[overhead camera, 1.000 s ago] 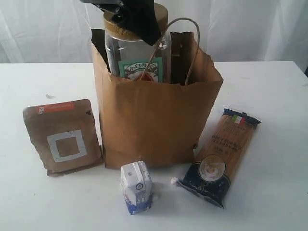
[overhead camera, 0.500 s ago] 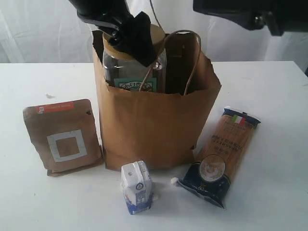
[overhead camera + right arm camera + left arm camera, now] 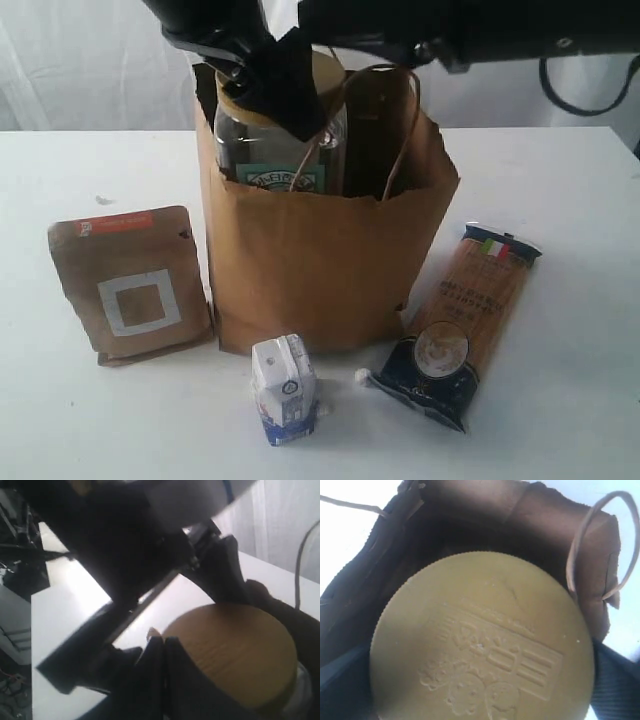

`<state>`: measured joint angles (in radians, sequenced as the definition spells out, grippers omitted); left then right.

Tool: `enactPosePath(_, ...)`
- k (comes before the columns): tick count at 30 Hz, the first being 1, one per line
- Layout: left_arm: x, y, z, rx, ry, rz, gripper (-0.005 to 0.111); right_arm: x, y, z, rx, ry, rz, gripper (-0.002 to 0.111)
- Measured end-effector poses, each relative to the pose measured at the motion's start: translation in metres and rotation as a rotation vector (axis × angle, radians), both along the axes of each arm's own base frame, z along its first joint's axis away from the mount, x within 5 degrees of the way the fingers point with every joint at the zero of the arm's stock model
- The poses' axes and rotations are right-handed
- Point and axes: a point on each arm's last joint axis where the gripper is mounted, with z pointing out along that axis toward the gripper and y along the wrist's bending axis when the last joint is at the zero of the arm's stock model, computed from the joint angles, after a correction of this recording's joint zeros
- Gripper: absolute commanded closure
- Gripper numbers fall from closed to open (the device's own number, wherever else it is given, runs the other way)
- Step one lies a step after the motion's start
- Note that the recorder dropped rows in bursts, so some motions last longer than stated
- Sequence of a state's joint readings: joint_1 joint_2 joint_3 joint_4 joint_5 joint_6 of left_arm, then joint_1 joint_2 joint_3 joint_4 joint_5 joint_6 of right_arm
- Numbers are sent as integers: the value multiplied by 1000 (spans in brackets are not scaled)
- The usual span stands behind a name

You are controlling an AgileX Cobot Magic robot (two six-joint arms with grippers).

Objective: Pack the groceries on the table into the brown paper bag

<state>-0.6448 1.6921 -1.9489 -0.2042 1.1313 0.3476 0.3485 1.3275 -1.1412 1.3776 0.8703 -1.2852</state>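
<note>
The brown paper bag [image 3: 320, 250] stands open in the middle of the table [image 3: 570, 430]. My left gripper [image 3: 275, 85] is open around the tan-lidded nut jar [image 3: 275, 150], which sits partly inside the bag. The lid [image 3: 480, 640] fills the left wrist view, with one dark finger [image 3: 615, 675] at each side. My right gripper [image 3: 165, 642] hovers just above the lid [image 3: 235, 650], shut on nothing. One bag handle [image 3: 400, 110] hangs loose. The yellow bottle and dark jar are out of view.
A brown kraft pouch [image 3: 130, 285] leans left of the bag. The small white-blue carton [image 3: 283, 390] stands in front of the bag. The spaghetti pack [image 3: 465, 325] lies to the right. My right arm [image 3: 470, 25] crosses above the bag.
The jar has sunk lower into the bag with my left gripper. My right arm has come in from the upper right and now stretches across the top of the bag.
</note>
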Motion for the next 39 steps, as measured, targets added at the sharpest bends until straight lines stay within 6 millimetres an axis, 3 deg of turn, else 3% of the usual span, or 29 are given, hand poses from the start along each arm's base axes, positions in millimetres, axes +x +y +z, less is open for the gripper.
enactPosePath(5,-1,0,0,-1,-1,-4,1,16,12,-23,-75,66,-55,108)
enactPosePath(15,-9,7,13,-20,-38,-8,1,19,13,-24,-95,99,-95,108)
enactPosePath(20,-20,11,30,-77,-59,-22,1,24,13,-36,-156,108,-95,108)
enactPosePath(27,-22,11,32,-94,-55,-30,1,24,13,-36,-159,107,-96,108)
enactPosePath(33,-23,11,33,-95,-57,-30,1,14,6,-20,-148,53,-122,108)
enactPosePath(39,-23,11,33,-95,-57,-30,1,12,4,-22,-190,61,-135,108)
